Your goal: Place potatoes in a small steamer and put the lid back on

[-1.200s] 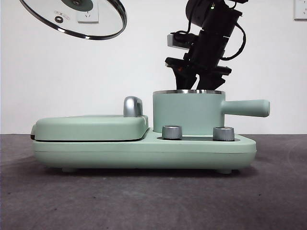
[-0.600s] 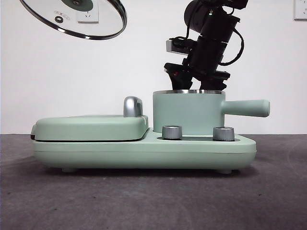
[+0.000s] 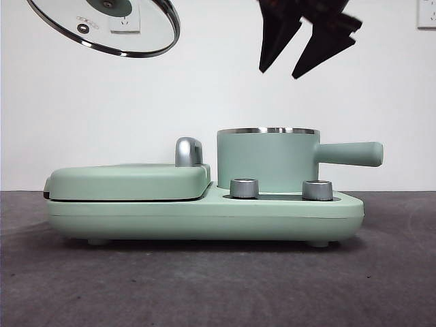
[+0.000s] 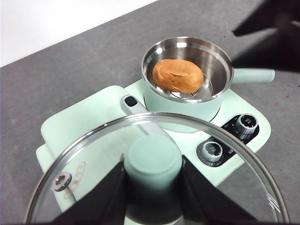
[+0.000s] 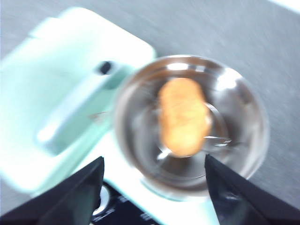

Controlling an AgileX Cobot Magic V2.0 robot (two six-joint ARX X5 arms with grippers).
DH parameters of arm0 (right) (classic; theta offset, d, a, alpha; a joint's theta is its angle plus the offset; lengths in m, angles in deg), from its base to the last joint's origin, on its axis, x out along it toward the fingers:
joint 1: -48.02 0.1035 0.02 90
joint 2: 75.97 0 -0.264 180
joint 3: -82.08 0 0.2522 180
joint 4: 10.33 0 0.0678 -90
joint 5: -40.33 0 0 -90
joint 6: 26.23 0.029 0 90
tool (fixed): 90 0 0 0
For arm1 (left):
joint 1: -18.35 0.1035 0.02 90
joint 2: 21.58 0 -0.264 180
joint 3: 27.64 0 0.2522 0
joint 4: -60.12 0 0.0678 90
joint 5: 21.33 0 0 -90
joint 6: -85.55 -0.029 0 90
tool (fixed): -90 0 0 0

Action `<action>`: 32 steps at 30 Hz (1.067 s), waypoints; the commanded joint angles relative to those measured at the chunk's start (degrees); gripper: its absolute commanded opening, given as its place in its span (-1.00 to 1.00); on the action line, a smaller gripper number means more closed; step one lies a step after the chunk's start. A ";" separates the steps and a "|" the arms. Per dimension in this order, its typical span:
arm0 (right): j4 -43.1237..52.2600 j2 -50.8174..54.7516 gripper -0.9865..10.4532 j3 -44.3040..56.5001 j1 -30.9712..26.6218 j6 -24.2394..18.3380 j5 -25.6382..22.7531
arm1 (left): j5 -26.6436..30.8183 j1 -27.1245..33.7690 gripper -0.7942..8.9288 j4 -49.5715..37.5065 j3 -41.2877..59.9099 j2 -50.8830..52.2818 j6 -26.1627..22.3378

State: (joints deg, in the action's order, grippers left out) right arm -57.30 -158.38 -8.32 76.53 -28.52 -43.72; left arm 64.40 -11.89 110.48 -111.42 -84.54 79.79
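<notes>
Risen clear of the small steamer point(image 3: 267, 158) since the earlier frame, our right gripper point(image 3: 294, 58) hangs above it, jaws spread and empty. Potato point(image 4: 178, 75): lying inside the steamer. Lid point(image 4: 154, 178): knob clamped in our left gripper point(image 4: 152, 187), held aloft over the grill cover point(image 3: 129, 180).

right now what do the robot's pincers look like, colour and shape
Both are matte black. The right pincer shows in the front view as two long flat blades tapering to pointed tips, plain, with no markings visible. The left pincer has two wide, wedge-shaped black jaws, also unmarked. No cables or arm bodies show in these views.
</notes>
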 commanded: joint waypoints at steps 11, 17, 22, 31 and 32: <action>4.48 36.57 -0.26 37.99 3.63 9.55 -3.43 | -0.31 -0.26 -0.81 -1.81 -1.05 -1.18 0.26; -3.50 51.15 -0.26 42.07 3.61 12.20 -7.54 | -4.15 -0.61 -0.81 -4.96 -1.05 -4.52 0.28; -7.96 61.42 -0.26 42.05 3.61 15.74 -7.96 | -5.46 -1.97 -0.81 -11.61 -1.05 -10.05 0.96; -13.03 69.94 -0.26 42.05 3.61 22.10 -7.93 | -6.14 -6.29 -0.81 -32.48 -1.07 -21.94 0.77; -13.90 69.94 -0.26 42.05 3.61 22.45 -7.93 | -6.14 -6.67 -0.81 -35.67 -1.07 -23.32 0.77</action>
State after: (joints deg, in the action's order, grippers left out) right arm -71.07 -88.37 34.08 79.79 -7.71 -51.43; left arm 58.39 -18.03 79.27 -111.42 -106.88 80.45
